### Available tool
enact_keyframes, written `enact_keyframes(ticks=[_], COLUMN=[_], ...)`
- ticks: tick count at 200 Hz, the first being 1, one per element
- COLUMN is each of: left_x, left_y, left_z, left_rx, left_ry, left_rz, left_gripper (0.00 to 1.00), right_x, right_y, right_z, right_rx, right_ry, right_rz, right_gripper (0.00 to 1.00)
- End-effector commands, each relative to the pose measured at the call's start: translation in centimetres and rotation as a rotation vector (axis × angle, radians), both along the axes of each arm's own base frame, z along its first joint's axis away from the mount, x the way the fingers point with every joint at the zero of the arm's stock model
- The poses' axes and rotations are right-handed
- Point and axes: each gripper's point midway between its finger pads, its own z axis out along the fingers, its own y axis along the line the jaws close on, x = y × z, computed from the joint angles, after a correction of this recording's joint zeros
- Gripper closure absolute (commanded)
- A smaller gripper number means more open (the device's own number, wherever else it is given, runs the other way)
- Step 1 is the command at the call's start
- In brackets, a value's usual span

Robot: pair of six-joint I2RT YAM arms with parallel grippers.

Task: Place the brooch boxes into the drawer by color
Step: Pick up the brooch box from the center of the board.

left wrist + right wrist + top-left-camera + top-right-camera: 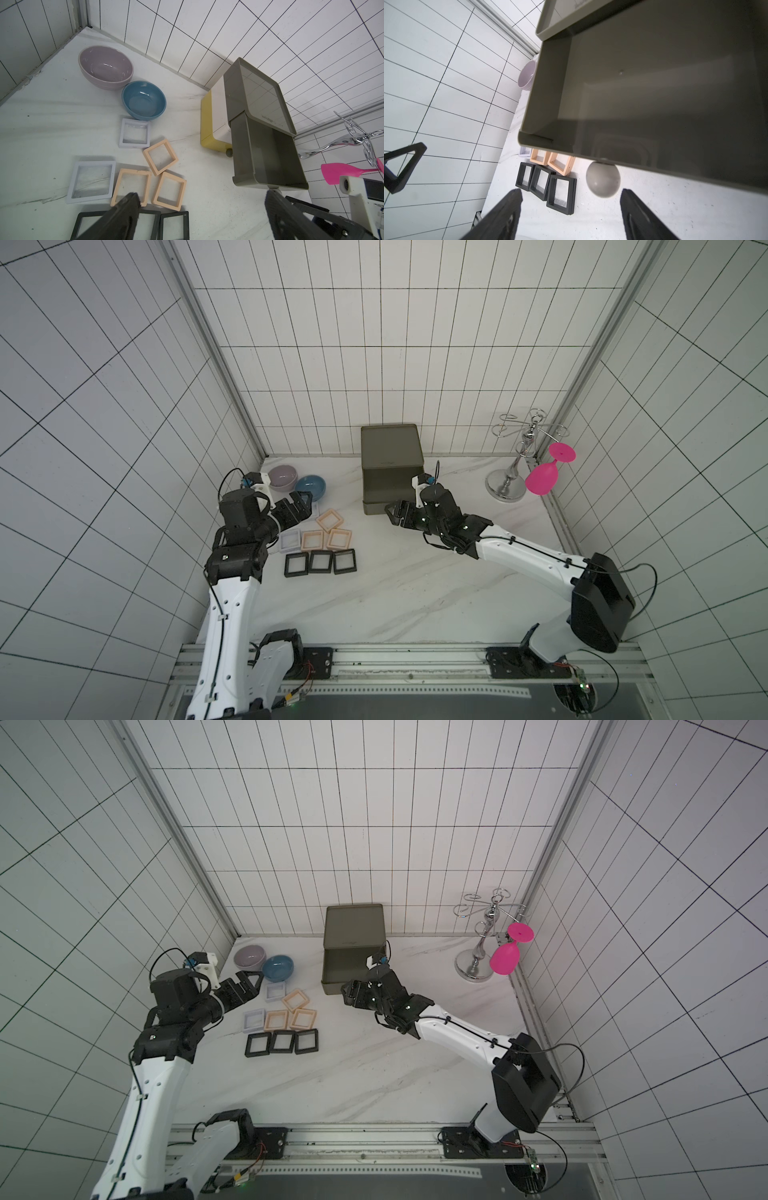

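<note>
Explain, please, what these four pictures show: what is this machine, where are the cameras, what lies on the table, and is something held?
It is a robot with two arms; each ends in a gripper, like a pincer. Two pictures come from two cameras high above the table. The other two come from cameras on the wrists, so dark fingers show at the edge. On the table lie three black boxes, three peach boxes and two pale boxes. Beside them stand a lilac bowl and a blue bowl. The chest in the middle has its top drawer open and empty. A pink glass hangs on a rack. The left gripper is open over the boxes; the right gripper is open before the drawer's knob. Neither holds anything.
</note>
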Motion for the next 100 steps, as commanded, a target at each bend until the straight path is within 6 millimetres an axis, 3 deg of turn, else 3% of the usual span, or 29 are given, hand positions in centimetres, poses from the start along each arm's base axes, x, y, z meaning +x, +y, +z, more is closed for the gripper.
enact_keyframes(ticks=[1, 51, 78, 100], left_x=[-0.2, -0.1, 0.4, 0.5], left_y=[0.3, 1.2, 2.3, 3.1], left_z=[1.7, 2.6, 2.6, 1.9], left_rx=[0.020, -0.009, -0.133, -0.136], left_ry=[-0.038, -0.024, -0.020, 0.001], left_rz=[0.011, 0.025, 0.047, 0.082], left_gripper=[0.02, 0.02, 0.02, 0.02], right_x=[-2.2, -9.8, -10.6, -10.6], right_y=[-0.3, 2.5, 4.2, 6.1], right_z=[-0.3, -4.1, -6.3, -8.5], right_rx=[-0.132, -0.367, -0.474, -0.526], right_ry=[-0.113, -0.295, -0.281, -0.234], right_rz=[0.078, 0.501, 0.584, 0.609], right_gripper=[0.21, 0.17, 0.13, 0.13])
